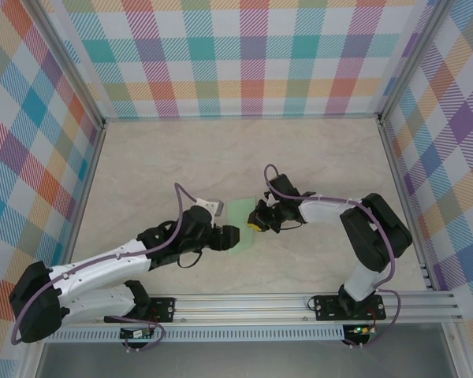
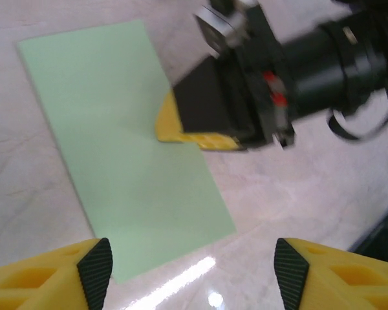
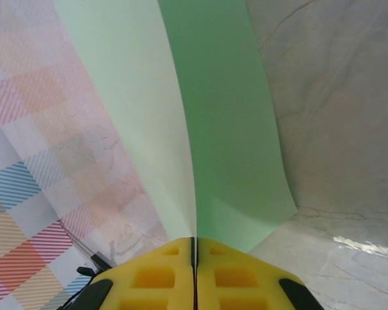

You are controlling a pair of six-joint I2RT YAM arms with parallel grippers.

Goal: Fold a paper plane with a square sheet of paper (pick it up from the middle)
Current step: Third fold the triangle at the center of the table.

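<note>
The thin, pale mint-green square sheet of paper is lying near the middle of the pale marbled worktop, a little toward the arms, and it is showing as a long rectangle, not a square. In the top view it is sitting between the two grippers, with one on each side of it.

The right gripper is reaching in low from the right and is pinching the sheet at its right-hand long edge, about halfway along. Its yellow fingers are pressing flat together with the paper clamped in the seam between them. In the right wrist view the sheet is running away from the fingertips in two bands, a deeper green one on the right and a paler one on the left, meeting along a straight line that is heading into the seam. Whether the paler band is a second layer lifting off the first or the same layer catching the light is hard to tell.

The left gripper is hanging over the near end of the sheet with its yellow, black-padded fingers standing well apart and nothing gripped between them. The sheet's near corner is lying just beside the left-hand finger, and bare worktop is showing across the rest of the gap.

Pastel plaid walls are enclosing the worktop on three sides.
</note>
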